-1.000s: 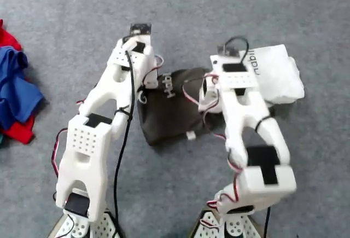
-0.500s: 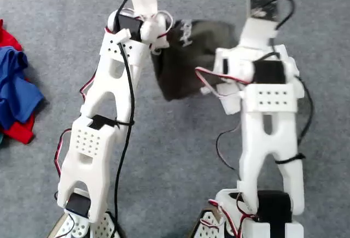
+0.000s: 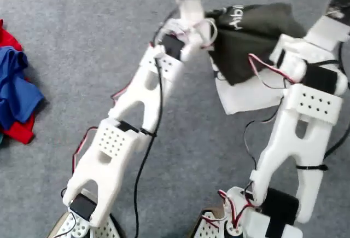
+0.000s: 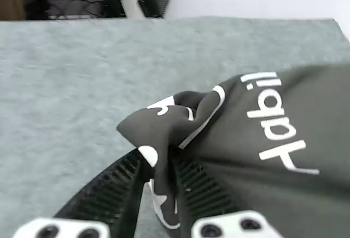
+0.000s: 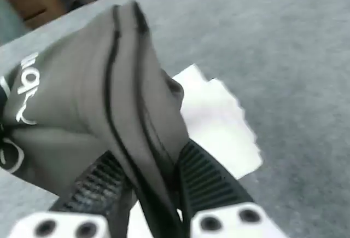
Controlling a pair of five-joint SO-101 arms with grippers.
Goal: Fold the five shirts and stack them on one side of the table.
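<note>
- The dark shirt (image 3: pixel 257 30) covers much of the white shirt (image 3: pixel 243 98); whether they touch is unclear
- Charcoal, white lettering, bunched in layers
- Left gripper (image 4: pixel 159 175) pinches one crumpled corner, right gripper (image 5: pixel 156 189) clamps the folded edge
- It spans between them at the table's far right, long axis roughly left to right

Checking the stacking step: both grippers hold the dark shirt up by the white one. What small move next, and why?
Probably lower the dark shirt onto the folded white shirt. The left gripper and right gripper each pinch an edge, it hangs clear of the table, and the white shirt lies partly beneath it, so setting it down there would build the stack.
</note>
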